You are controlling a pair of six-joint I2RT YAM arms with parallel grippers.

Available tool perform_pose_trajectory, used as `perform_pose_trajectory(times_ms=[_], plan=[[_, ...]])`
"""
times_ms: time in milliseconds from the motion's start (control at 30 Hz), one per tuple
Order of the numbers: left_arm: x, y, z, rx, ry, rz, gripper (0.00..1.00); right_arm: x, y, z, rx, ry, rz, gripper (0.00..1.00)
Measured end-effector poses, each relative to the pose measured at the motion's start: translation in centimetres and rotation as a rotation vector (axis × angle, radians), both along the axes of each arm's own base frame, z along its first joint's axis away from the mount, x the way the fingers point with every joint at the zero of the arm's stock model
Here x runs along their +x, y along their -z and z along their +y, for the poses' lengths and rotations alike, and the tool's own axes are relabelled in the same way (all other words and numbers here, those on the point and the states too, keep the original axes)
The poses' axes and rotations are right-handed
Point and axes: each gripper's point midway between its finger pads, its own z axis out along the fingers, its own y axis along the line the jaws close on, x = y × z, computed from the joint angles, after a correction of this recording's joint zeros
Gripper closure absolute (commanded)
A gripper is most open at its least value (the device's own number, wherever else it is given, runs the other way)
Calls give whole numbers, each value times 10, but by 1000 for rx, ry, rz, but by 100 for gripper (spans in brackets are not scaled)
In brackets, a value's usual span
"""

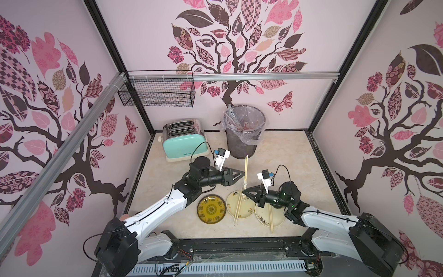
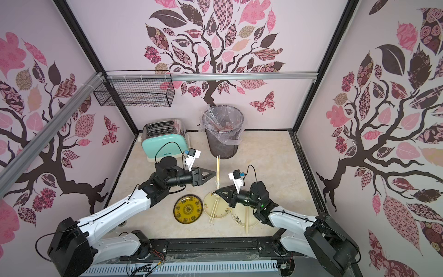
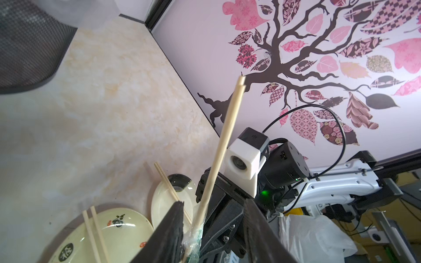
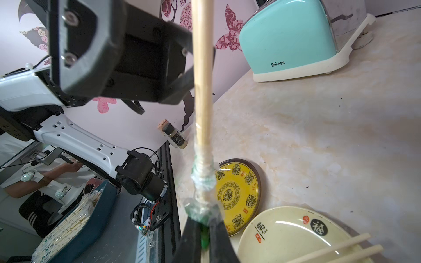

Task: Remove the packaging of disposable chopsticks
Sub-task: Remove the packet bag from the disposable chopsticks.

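Right hand on bunched green-printed packaging (indistinct in both top views)

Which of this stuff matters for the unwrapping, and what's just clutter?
Job: held chopsticks; bunched sleeve gripped by right tool; left tool, open around them; unwrapped pairs on cream plates; bin with discarded sleeves; yellow plate, empty, perhaps next.
Lying about: toaster; wire basket; small bottle.

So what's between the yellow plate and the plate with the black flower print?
Between the yellow plate and the flower-print plate sits a cream plate with a bare chopstick pair lying across it. It shows in both top views.
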Motion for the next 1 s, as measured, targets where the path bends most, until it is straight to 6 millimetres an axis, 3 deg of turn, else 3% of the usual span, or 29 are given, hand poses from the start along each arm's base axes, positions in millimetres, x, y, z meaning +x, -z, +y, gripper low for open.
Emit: perform_pose_trajectory(times_ms=[167,333,500,767,1000], plan=[[2,-15,-3,4,15,-43,53,0,-2,0,4,0,-5,100],[7,3,-8,45,26,-12,56,-1,-5,-1,9,0,-12,100],[8,14,-11,60,35,13,67,-1,-6,-1,11,0,-15,100],[-6,37,-23,84,83,50,85,0,-4,-2,7,9,-9,100],[-5,48,-25,95,73,39,91,1,3,-2,-5,15,38,100]])
